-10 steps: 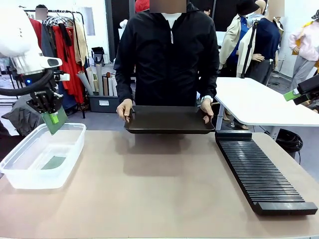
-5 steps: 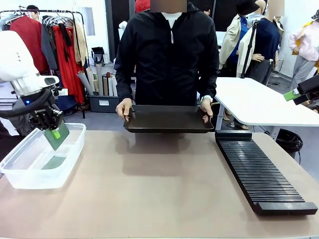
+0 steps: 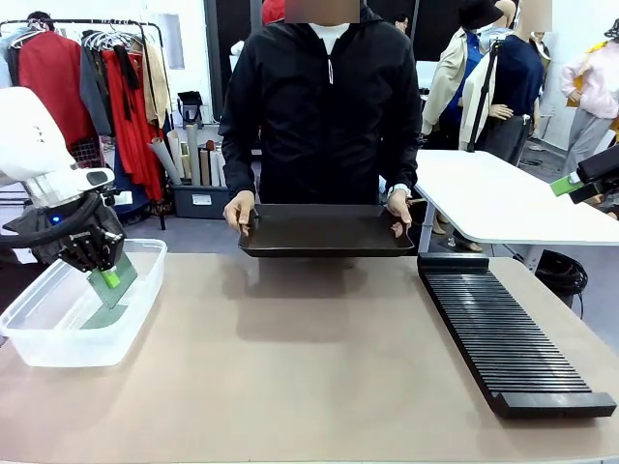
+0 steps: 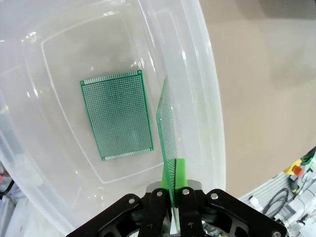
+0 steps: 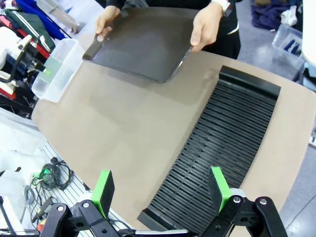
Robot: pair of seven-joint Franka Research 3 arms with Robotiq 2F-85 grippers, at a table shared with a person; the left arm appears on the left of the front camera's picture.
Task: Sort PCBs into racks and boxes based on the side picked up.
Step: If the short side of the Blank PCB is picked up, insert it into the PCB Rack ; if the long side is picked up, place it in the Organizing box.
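My left gripper [image 3: 109, 277] is shut on a green PCB [image 3: 115, 280], held tilted and lowered into the clear plastic box [image 3: 58, 343] at the table's left. In the left wrist view the held PCB [image 4: 168, 138] stands edge-on between the fingers, beside a second dotted PCB [image 4: 116, 114] lying flat on the box floor [image 4: 59, 54]. The long black slotted rack [image 3: 506, 331] lies at the right, with nothing in its slots. My right gripper [image 5: 161, 190] hangs open high above the rack [image 5: 212, 148], holding nothing.
A person at the far side holds a shallow black tray [image 3: 327, 231] by both hands over the table's far edge; the tray [image 5: 140, 42] looks bare. A white table [image 3: 503, 198] stands at the back right. Bare tabletop lies between box and rack.
My left gripper has come down with the PCB, from above the box's far rim to inside the box. The right arm and the person's tray have stayed put.
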